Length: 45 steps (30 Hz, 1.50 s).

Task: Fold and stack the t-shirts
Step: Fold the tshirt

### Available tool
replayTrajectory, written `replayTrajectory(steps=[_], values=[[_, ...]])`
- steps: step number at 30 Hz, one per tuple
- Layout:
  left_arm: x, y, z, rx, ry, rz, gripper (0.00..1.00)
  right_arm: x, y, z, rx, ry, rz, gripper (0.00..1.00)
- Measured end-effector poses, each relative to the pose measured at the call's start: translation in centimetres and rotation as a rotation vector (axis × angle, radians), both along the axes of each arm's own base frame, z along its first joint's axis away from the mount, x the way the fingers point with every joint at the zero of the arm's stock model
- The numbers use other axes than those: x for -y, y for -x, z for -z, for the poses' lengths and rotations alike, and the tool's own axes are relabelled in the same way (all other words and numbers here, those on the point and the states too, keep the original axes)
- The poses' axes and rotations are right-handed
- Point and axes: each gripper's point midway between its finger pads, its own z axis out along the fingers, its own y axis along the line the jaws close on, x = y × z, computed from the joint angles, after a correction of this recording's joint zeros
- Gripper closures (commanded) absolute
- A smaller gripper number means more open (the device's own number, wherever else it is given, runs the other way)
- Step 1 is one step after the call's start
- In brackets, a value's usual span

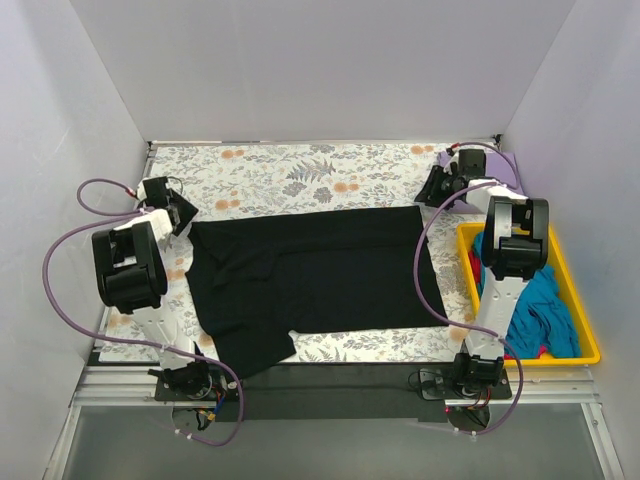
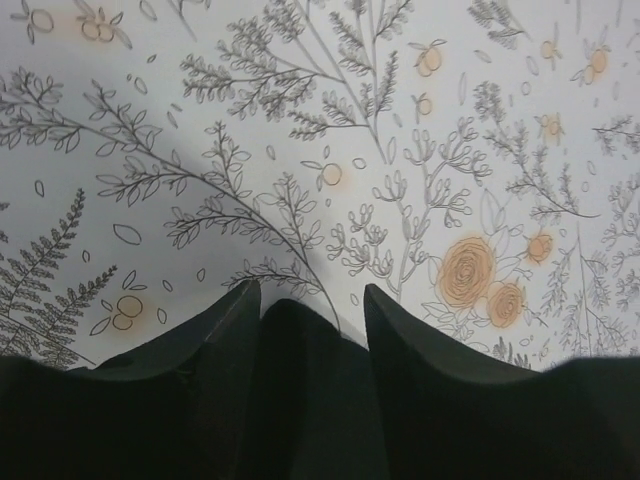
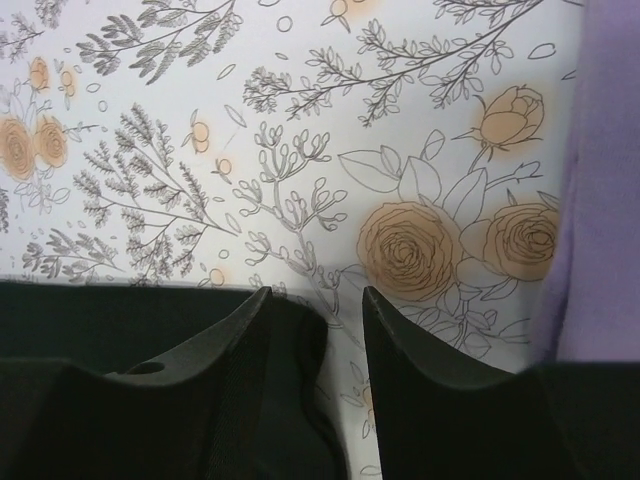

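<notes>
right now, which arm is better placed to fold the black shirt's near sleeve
Left, probably: the sleeve juts out near the left arm's base, with the left tool on that side; the right tool is across the black shirt.

place: robot lab cell | cue: white walls (image 1: 300,70) — metal frame rail (image 1: 330,384)

a t-shirt (image 1: 320,265) lies on the cloth (image 1: 300,175); right of it, a tray (image 1: 560,359) seemingly holds more shirts (image 1: 540,310).
</notes>
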Motion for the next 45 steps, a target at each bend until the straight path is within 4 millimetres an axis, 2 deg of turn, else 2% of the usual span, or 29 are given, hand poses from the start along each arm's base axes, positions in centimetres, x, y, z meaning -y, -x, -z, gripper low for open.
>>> replayTrajectory(steps=[3,7,9,11,13,14,15,16,19,21,24,28,33,40,45], values=[[0.0,-0.3,-1.7,0.026,-0.010,0.012,0.35,-0.5,0.3,-1.4,0.015,0.003,-0.022,0.52],[0.6,0.3,-6.4,0.088,-0.026,0.006,0.31,-3.4,0.8,-6.4,0.111,0.006,-0.084,0.52],[1.2,1.3,-9.1,0.124,-0.039,-0.011,0.30,-6.2,1.8,-9.0,0.165,-0.002,-0.135,0.52],[2.5,3.1,-11.8,0.161,-0.038,-0.023,0.31,-10.6,3.9,-11.3,0.208,-0.028,-0.209,0.52],[3.7,5.2,-13.0,0.174,-0.036,-0.027,0.31,-15.2,6.4,-12.6,0.229,-0.073,-0.283,0.53],[4.6,6.5,-13.1,0.170,-0.029,-0.020,0.32,-18.1,8.3,-12.7,0.226,-0.104,-0.332,0.53],[5.2,7.9,-12.8,0.158,-0.021,-0.017,0.33,-20.1,9.7,-12.6,0.217,-0.130,-0.361,0.53],[5.6,9.2,-12.0,0.131,-0.016,-0.016,0.34,-22.9,11.8,-12.1,0.194,-0.167,-0.405,0.53],[6.0,13.0,-8.7,0.034,-0.006,-0.027,0.35,-28.5,17.0,-10.1,0.101,-0.232,-0.497,0.53],[6.2,15.4,-6.4,-0.040,0.005,-0.032,0.35,-31.4,19.6,-8.7,0.044,-0.252,-0.540,0.53],[6.6,18.0,-4.0,-0.110,0.019,-0.039,0.35,-34.8,22.9,-6.4,-0.036,-0.269,-0.578,0.53],[6.9,19.5,-2.9,-0.127,0.030,-0.039,0.35,-37.2,25.0,-4.0,-0.122,-0.291,-0.552,0.54],[7.3,19.7,-2.1,-0.128,0.045,-0.025,0.36,-39.3,24.6,-2.4,-0.176,-0.335,-0.461,0.54],[7.5,19.2,-1.9,-0.119,0.052,-0.015,0.37,-41.1,24.4,-1.2,-0.233,-0.374,-0.389,0.55],[7.6,19.0,-1.7,-0.117,0.057,-0.012,0.41,-41.7,24.3,-0.6,-0.255,-0.389,-0.369,0.59]])
